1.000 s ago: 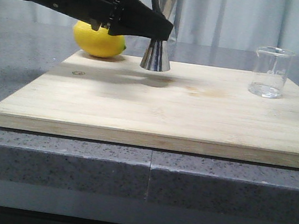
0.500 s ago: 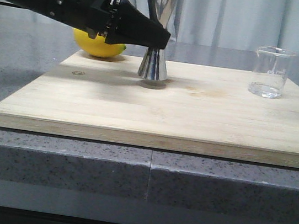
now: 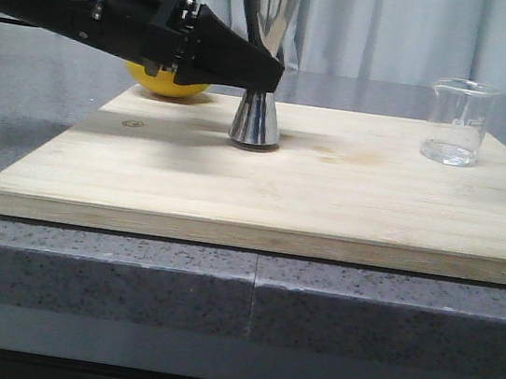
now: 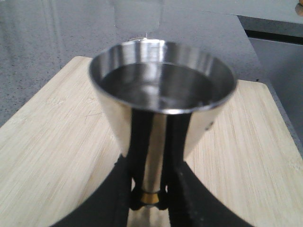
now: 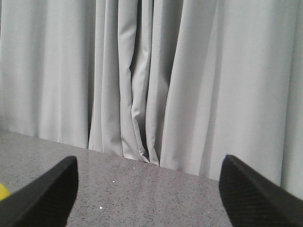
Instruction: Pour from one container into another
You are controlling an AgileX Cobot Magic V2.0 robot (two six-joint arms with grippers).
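Now, left to right across the front view:

Left gripper: reaches in from the upper left of the frame, closed on the narrow waist of the jigger. In the left wrist view the black fingers pinch the waist by the gold band.

Lemon: upper left of the board, mostly hidden behind the left arm.

Jigger: upright at centre-left of the frame, its long axis vertical, its base on or just at the cutting board; contact cannot be told for certain. The left wrist view shows the upper cup open; whether liquid is in it cannot be told.

Beaker: upper right of the frame, upright on the board, well apart from the jigger. A little clear liquid appears to lie in the bottom.

Right gripper: not seen in the front view. Its wrist view shows the two fingertips spread wide, nothing between them, facing the curtain.

Key relation: the beaker lies to the right of the jigger, on the right arm's side, so the right arm is probably the nearer one to fetch it.

Judged step: setting the jigger down as receiver; the pour is not yet begun.
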